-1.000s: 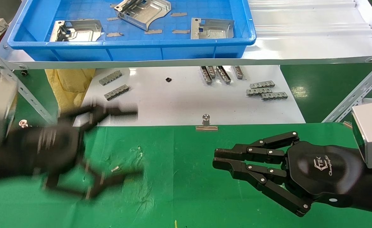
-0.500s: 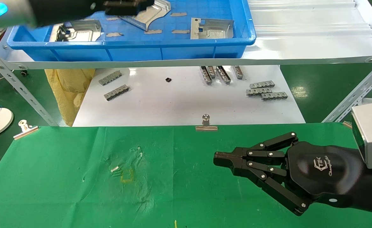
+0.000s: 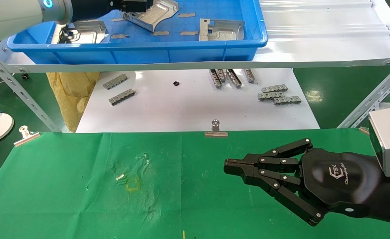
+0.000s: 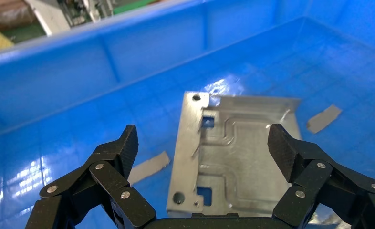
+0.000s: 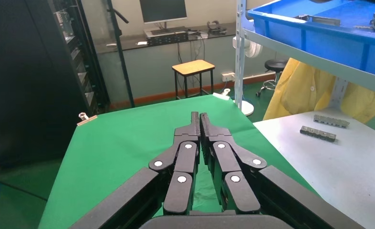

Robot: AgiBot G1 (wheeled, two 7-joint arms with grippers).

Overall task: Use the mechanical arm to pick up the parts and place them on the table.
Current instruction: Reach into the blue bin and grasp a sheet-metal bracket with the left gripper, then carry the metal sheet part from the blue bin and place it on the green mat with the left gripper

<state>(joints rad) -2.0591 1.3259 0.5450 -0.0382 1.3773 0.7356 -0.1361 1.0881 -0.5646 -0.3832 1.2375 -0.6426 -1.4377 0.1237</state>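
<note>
Over the blue tray point(image 3: 142, 53), left gripper point(image 4: 202, 143) hangs jaws wide astride a part point(image 4: 238, 157); best descend straight, centred, then clamp. Right gripper point(image 3: 230, 165) parked, fingers together, above the table point(image 3: 65, 186).

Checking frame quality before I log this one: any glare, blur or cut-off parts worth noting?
Head view: sharp; ceiling light streaks on the white shelf; left gripper cut by the top edge. Left wrist view: glare patches on the blue tray floor and the part. Right wrist view: sharp; right gripper evenly lit.

three parts point(image 3: 221, 30) lie in the tray point(image 3: 181, 51) on the shelf, behind and above the table point(image 3: 65, 205).
</note>
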